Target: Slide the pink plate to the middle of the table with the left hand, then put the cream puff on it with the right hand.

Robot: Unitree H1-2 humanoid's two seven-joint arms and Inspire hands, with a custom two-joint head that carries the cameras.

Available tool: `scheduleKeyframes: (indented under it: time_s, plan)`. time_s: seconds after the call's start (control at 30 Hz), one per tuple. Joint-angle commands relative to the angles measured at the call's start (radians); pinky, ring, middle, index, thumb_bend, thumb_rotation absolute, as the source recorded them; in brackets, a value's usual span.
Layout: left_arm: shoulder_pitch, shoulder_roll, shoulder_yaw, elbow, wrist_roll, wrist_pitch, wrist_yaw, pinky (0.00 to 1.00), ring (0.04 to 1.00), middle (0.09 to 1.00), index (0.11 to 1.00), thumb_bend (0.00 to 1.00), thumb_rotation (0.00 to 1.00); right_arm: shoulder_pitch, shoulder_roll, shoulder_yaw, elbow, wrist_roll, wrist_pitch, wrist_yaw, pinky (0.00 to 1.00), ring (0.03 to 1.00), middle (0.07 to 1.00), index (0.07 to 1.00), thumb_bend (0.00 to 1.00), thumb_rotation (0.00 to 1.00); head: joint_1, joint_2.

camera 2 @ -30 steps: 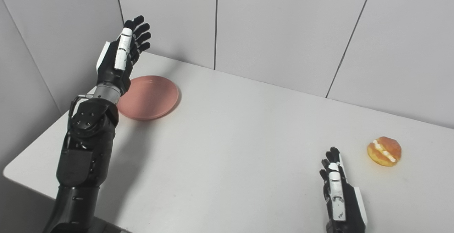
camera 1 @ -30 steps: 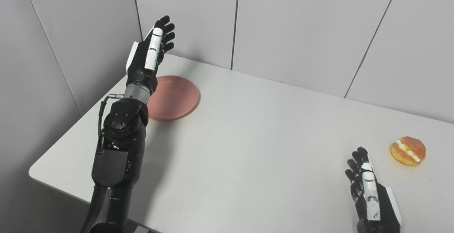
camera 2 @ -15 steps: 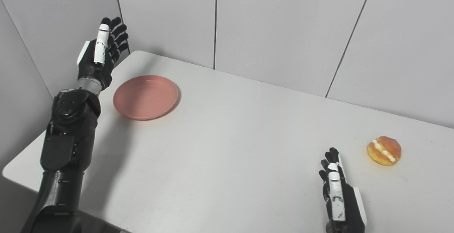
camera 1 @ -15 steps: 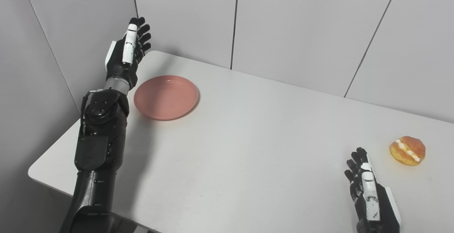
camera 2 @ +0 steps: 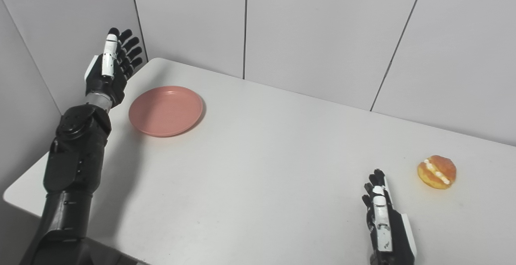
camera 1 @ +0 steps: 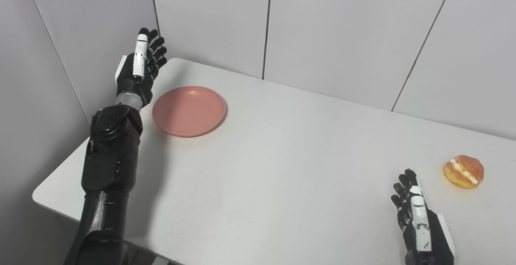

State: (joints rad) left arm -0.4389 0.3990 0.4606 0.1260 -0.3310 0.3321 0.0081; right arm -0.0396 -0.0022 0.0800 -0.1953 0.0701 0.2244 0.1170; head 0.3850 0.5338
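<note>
White bench [camera 1: 282, 156]: pink plate [camera 1: 188, 111] is seen at 10 o'clock, cream puff [camera 1: 463, 171] at 4. Left hand [camera 1: 139, 69] and right hand [camera 1: 419, 220] are held spread, empty. No writing is legible.

White rounded-corner table [camera 1: 282, 168] w/ grey panelled walls [camera 1: 342, 27] behind & left; soft even light

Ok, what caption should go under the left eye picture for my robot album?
Left robot hand open beside the pink plate; cream puff waits near the right robot hand.
</note>
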Motion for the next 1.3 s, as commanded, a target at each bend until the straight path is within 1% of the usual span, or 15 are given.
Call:
scheduleKeyframes:
  time_s: [0.0, 0.17, 0.5, 0.67, 0.93, 1.07, 1.27]
  plan:
    - [-0.048, 0.039, 0.007, -0.001, -0.01, -0.036, -0.008, 0.95, 0.95, 0.947, 0.911, 0.42, 1.0, -0.023, 0.004, -0.002, -0.038, 0.006, -0.007, -0.002, 1.0, 1.0, 1.0, 1.0, 0.23, 1.0, 0.002, 0.001]
    - [-0.048, 0.041, 0.01, 0.035, -0.01, -0.049, -0.006, 0.95, 0.943, 0.932, 0.896, 0.41, 1.0, -0.024, 0.001, -0.004, -0.032, 0.008, -0.021, 0.001, 1.0, 1.0, 1.0, 1.0, 0.23, 1.0, 0.005, 0.004]
    - [-0.048, 0.053, 0.028, 0.114, -0.021, -0.074, -0.008, 0.97, 0.959, 0.951, 0.92, 0.4, 1.0, -0.024, -0.005, -0.003, -0.028, 0.003, -0.026, 0.004, 1.0, 1.0, 1.0, 1.0, 0.23, 1.0, 0.006, 0.006]
    - [-0.045, 0.055, 0.037, 0.125, -0.027, -0.077, -0.01, 0.97, 0.961, 0.955, 0.927, 0.39, 1.0, -0.023, -0.003, -0.003, -0.04, 0.003, -0.007, 0.002, 1.0, 1.0, 1.0, 1.0, 0.24, 1.0, 0.008, 0.009]
    - [-0.047, 0.067, 0.047, 0.152, -0.02, -0.087, 0.005, 0.98, 0.961, 0.954, 0.924, 0.41, 1.0, -0.024, -0.006, -0.004, -0.029, 0.005, -0.029, 0.006, 1.0, 1.0, 1.0, 1.0, 0.23, 1.0, 0.009, 0.011]
    - [-0.049, 0.072, 0.059, 0.159, -0.021, -0.087, 0.018, 0.97, 0.95, 0.942, 0.914, 0.41, 1.0, -0.024, -0.008, -0.004, -0.024, 0.0, -0.032, 0.005, 1.0, 1.0, 1.0, 1.0, 0.23, 1.0, 0.01, 0.011]
    - [-0.034, 0.083, 0.061, 0.156, -0.015, -0.096, 0.009, 0.97, 0.955, 0.951, 0.926, 0.41, 1.0, -0.025, -0.009, -0.006, -0.03, 0.009, -0.019, 0.009, 1.0, 1.0, 1.0, 1.0, 0.24, 1.0, 0.011, 0.012]
